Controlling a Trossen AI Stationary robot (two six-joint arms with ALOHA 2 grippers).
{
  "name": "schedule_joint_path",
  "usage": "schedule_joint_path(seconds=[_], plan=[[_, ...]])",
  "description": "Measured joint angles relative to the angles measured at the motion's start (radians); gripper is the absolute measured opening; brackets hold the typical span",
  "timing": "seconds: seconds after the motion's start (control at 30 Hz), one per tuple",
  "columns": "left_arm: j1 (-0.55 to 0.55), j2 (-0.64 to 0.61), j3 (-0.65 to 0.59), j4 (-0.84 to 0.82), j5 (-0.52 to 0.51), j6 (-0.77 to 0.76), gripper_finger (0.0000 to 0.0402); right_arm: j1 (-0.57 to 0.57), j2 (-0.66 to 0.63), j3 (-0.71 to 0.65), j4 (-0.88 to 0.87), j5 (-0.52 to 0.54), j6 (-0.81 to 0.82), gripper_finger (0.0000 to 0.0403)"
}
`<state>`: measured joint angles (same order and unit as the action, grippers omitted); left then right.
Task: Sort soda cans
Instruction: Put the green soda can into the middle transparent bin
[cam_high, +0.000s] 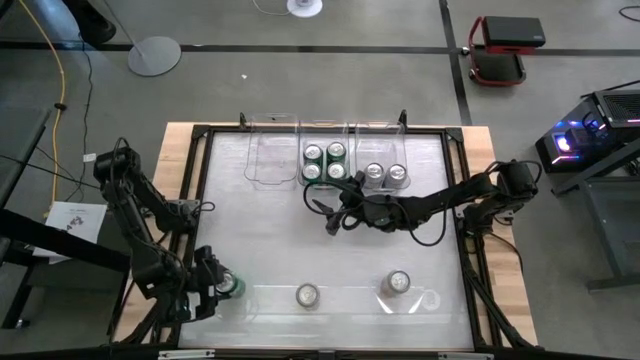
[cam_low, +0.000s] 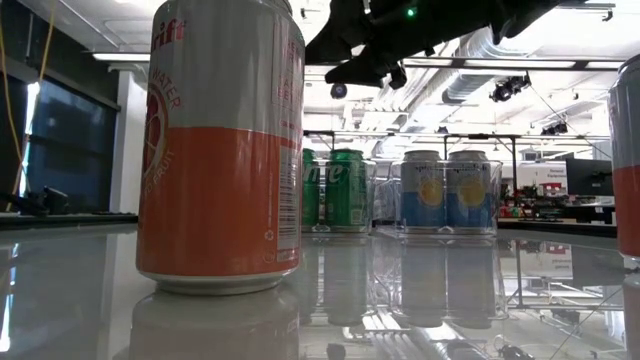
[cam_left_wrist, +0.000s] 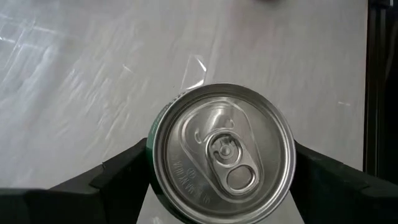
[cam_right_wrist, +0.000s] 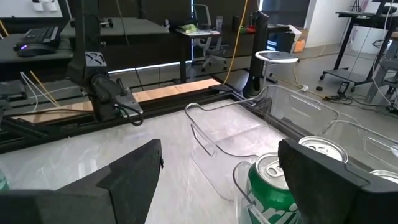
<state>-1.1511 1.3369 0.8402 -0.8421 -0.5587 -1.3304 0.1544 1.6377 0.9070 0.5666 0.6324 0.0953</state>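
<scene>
Round silver-topped can (cam_left_wrist: 222, 153) between dark fingers (cam_left_wrist: 118, 171).

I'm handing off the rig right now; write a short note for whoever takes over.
Left gripper: at the near left corner, fingers on either side of a green can; a firm grip can't be confirmed.
Right gripper: open, empty, hovering mid-table just in front of the bins.
Done: four green cans in the middle bin, two blue and yellow cans in the right bin. The left bin is empty.
Left: the green can, plus two cans at the near edge.
</scene>
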Motion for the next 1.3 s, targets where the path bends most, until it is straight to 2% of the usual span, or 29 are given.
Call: schedule_joint_path(seconds=[0.1,0.23,0.3,0.37,0.43,0.5,0.63,0.77,0.9,1.0,1.13,1.23,1.3], plan=[[0.007,0.000,0.000,0.001,-0.002,0.000,0.0295,0.016,-0.025,0.000,-0.012,0.002,-0.022,0.0312],[0.034,-0.001,0.010,-0.002,-0.002,0.027,0.0293,0.060,-0.110,0.000,-0.068,0.060,-0.055,0.0312],[0.059,-0.001,0.026,-0.011,-0.049,0.078,0.0293,0.091,-0.166,0.000,-0.114,0.112,-0.078,0.0312],[0.095,-0.011,0.051,0.009,-0.146,0.148,0.0293,0.126,-0.228,0.000,-0.168,0.163,-0.094,0.0312],[0.147,-0.027,0.073,0.038,-0.239,0.251,0.0293,0.164,-0.284,0.000,-0.221,0.212,-0.096,0.0312],[0.214,-0.045,0.090,0.085,-0.284,0.398,0.0293,0.200,-0.334,0.000,-0.269,0.258,-0.095,0.0312],[0.392,-0.074,0.119,0.306,-0.278,0.767,0.0293,0.276,-0.401,0.000,-0.330,0.352,-0.096,0.0312],[0.621,-0.081,0.151,0.541,-0.136,1.140,0.0293,0.344,-0.424,0.000,-0.385,0.465,-0.087,0.0312],[0.872,-0.076,0.238,0.558,0.014,1.370,0.0293,0.392,-0.423,0.000,-0.478,0.536,-0.004,0.0312],[1.073,-0.064,0.311,0.587,0.115,1.486,0.0293,0.414,-0.422,0.000,-0.583,0.550,0.117,0.0312],[1.316,0.005,0.442,0.622,0.337,1.589,0.0293,0.423,-0.422,0.000,-0.697,0.571,0.252,0.0312],[1.467,0.115,0.598,0.524,0.460,1.611,0.0293,0.423,-0.421,0.000,-0.739,0.593,0.308,0.0312],[1.541,0.198,0.698,0.433,0.487,1.632,0.0293,0.423,-0.421,0.000,-0.750,0.596,0.330,0.0312]])
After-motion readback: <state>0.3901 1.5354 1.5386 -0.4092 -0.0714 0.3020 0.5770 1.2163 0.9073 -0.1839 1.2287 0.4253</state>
